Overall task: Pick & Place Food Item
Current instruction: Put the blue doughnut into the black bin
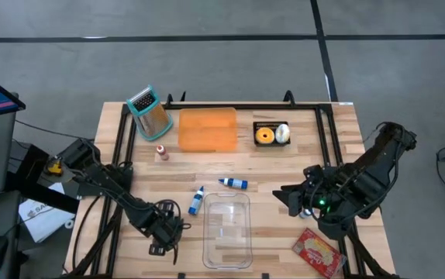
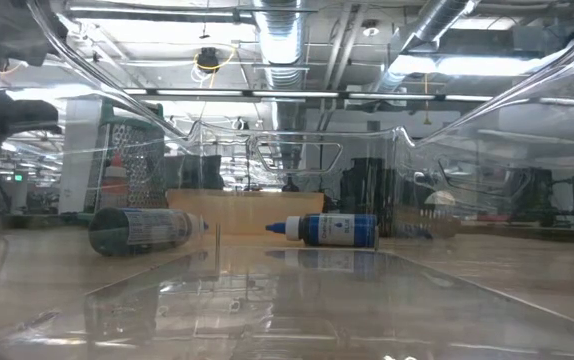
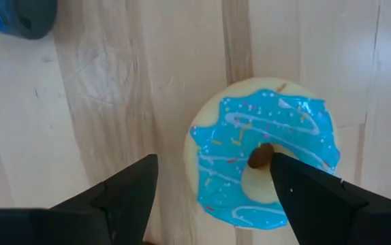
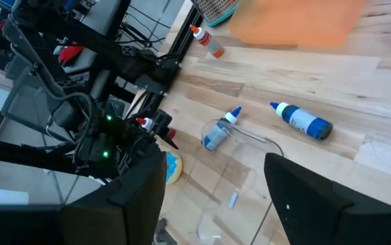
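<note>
Left gripper (image 3: 212, 187) wide open, empty, over the donut (image 3: 263, 151) on the table just left of the clear container (image 1: 227, 230). Shift slightly so fingers straddle the ring, descend, close gently. Right gripper (image 1: 288, 198) open, empty, waiting right of container

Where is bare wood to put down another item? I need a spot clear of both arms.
Free: the strip between the orange cutting board and clear container, apart from two bottles; also right of the black tray. Crowded: around the left gripper and right gripper.
</note>
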Robot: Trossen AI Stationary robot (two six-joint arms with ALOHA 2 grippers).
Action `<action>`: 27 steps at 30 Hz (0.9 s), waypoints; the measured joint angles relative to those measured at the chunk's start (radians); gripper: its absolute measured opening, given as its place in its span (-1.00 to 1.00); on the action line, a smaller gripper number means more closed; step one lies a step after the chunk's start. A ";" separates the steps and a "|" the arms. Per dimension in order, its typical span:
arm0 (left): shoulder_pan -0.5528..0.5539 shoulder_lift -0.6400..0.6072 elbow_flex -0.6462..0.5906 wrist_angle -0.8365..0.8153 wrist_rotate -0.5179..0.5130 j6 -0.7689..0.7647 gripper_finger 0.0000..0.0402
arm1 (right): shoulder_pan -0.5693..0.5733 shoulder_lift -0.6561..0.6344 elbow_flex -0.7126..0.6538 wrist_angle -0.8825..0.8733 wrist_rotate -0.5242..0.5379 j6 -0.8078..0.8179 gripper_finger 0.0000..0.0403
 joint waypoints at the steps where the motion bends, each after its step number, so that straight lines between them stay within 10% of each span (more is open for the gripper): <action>1: 0.000 0.000 0.000 0.002 -0.001 0.000 0.38 | 0.000 0.000 0.000 0.000 0.001 0.000 0.19; 20: 0.007 0.000 -0.068 0.076 -0.002 -0.083 0.37 | 0.000 0.000 0.000 0.042 0.006 -0.053 0.19; 27: 0.012 0.000 -0.068 0.078 0.002 -0.083 0.08 | 0.000 0.000 0.000 0.041 0.006 -0.053 0.19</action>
